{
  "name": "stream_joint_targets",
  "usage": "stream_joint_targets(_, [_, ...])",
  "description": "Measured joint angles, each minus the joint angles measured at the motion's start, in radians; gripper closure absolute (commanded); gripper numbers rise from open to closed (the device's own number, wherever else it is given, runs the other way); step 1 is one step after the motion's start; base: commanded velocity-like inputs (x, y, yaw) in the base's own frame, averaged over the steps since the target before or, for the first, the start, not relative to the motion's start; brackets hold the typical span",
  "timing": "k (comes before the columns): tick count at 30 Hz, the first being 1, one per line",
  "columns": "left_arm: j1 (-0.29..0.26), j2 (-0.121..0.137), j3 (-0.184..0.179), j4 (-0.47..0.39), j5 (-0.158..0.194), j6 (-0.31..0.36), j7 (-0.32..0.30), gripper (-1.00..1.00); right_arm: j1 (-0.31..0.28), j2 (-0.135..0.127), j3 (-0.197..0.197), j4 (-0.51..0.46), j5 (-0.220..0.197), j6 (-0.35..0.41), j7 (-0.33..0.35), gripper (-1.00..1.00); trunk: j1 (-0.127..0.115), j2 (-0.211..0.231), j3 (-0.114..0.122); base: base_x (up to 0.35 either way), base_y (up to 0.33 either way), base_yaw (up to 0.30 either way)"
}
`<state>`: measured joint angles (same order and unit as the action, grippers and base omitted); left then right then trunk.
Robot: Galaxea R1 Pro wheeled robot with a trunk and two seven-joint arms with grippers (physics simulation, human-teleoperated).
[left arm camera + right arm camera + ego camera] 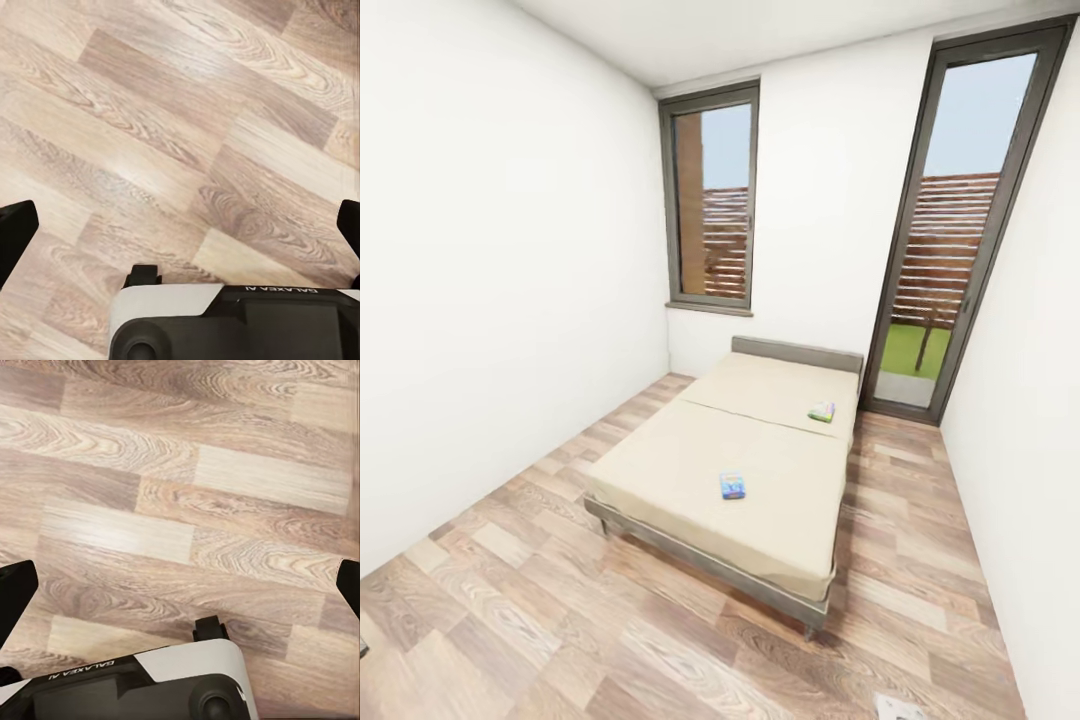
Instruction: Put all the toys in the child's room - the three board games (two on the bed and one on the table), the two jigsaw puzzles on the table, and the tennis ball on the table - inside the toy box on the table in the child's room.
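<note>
Head view: bed [760, 470] sits mid-room, headboard against the far wall, long axis running toward the camera. Beige mattress, grey frame.

Two board games on the mattress, well apart:
- blue board game [732, 485] lies flat near the foot end, roughly mid-width, clear of all mattress edges.
- green board game [821, 411] lies flat further up, close to the bed's right edge, just past the seam across the mattress.

Open room: wide strip of wood floor [560, 600] between the bed's left side and the left wall; narrower strip on the right between the bed and the right wall. Broad bare floor in front of the foot end. Window [712, 200] in the far wall above the headboard's left end; tall glass door [950, 220] at the far right corner, beside the head of the bed. Small pale flat object [895, 708] on the floor at the bottom edge of the view, cut off, can't identify.

Left tool [180, 232]: seen in the left wrist view, dark fingertips at opposite edges of the frame, spread wide, nothing between them, plank floor beneath. White and black robot body [240, 322] shows below the fingers.

Right tool [180, 592]: same in the right wrist view, fingertips far apart, holding nothing, over bare planks.
</note>
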<state>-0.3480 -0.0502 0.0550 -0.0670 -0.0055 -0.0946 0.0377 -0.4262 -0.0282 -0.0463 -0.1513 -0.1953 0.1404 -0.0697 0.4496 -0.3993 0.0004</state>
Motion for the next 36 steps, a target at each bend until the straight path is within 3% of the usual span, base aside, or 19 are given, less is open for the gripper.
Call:
stream_joint_targets(18, [0.003,0.005,0.0,-0.001,-0.001,-0.001,-0.001,-1.0,0.001,0.002,0.001,0.0,0.0,-0.008,-0.001,-1.0,0.0,0.0,-0.004,0.0,0.002,-0.271])
stream_joint_targets(36, [0.003,0.009,0.0,-0.001,-0.001,-0.001,-0.001,-1.0,0.001,0.007,0.003,0.0,0.003,-0.047,-0.001,-1.0,0.0,0.0,-0.006,0.107,0.217,-0.028])
